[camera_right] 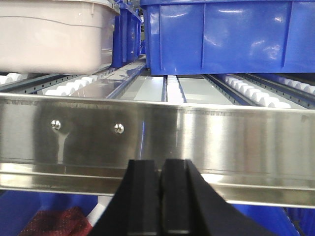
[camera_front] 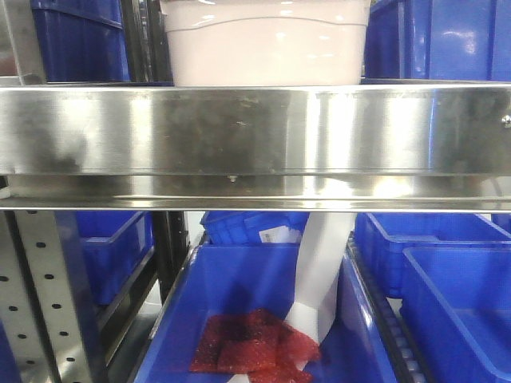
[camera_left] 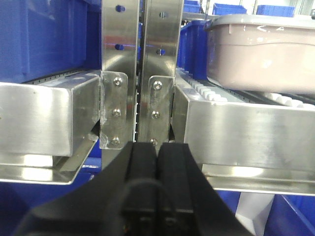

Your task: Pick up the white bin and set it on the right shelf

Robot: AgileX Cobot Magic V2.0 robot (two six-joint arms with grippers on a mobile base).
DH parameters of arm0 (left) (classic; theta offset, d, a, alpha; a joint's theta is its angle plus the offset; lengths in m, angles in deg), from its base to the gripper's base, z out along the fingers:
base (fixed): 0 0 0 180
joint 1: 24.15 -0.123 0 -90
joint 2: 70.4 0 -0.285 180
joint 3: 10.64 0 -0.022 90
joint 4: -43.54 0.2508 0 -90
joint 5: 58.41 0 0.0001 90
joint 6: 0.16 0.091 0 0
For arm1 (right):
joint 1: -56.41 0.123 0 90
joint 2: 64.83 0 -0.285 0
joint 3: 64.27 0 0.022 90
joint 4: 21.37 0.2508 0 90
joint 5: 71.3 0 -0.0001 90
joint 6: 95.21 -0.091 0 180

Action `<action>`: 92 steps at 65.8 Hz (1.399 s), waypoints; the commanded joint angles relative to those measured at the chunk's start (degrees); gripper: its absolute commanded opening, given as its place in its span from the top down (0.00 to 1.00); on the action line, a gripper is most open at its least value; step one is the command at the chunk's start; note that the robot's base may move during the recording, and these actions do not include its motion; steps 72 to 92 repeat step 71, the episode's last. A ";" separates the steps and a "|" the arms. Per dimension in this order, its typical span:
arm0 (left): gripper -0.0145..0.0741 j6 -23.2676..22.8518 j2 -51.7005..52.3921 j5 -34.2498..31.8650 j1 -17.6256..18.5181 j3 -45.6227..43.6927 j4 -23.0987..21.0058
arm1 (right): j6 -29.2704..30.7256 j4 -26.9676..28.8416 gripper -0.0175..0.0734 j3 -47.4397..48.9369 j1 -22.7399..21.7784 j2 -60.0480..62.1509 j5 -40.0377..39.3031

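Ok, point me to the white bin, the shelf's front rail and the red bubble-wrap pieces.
white bin (camera_front: 267,52), front-facing view, on its pale front wall.
front rail (camera_front: 255,132), front-facing view, on the brushed steel face.
red bubble-wrap pieces (camera_front: 239,347), front-facing view, on the middle of the pile.

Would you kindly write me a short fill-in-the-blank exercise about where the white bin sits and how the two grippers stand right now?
1. The white bin rests on the steel shelf, on white ____ tracks.
2. The left gripper has its jaws ____.
3. The right gripper holds ____.
4. In the right wrist view, the bin beside the white bin is ____ in colour.

Missing words: roller; shut; nothing; blue
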 commanded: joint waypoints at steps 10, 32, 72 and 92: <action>0.97 -0.58 0.70 -5.00 0.38 -0.11 0.03 | -0.04 -0.53 0.75 0.06 0.06 0.99 -5.09; 0.97 -0.58 0.70 -5.00 0.38 -0.11 0.03 | -0.04 -0.53 0.75 0.06 0.06 0.99 -5.09; 0.97 -0.58 0.70 -5.00 0.38 -0.11 0.03 | -0.04 -0.53 0.75 0.06 0.06 0.99 -5.09; 0.97 -0.58 0.70 -5.00 0.38 -0.11 0.03 | -0.04 -0.53 0.75 0.06 0.06 0.99 -5.09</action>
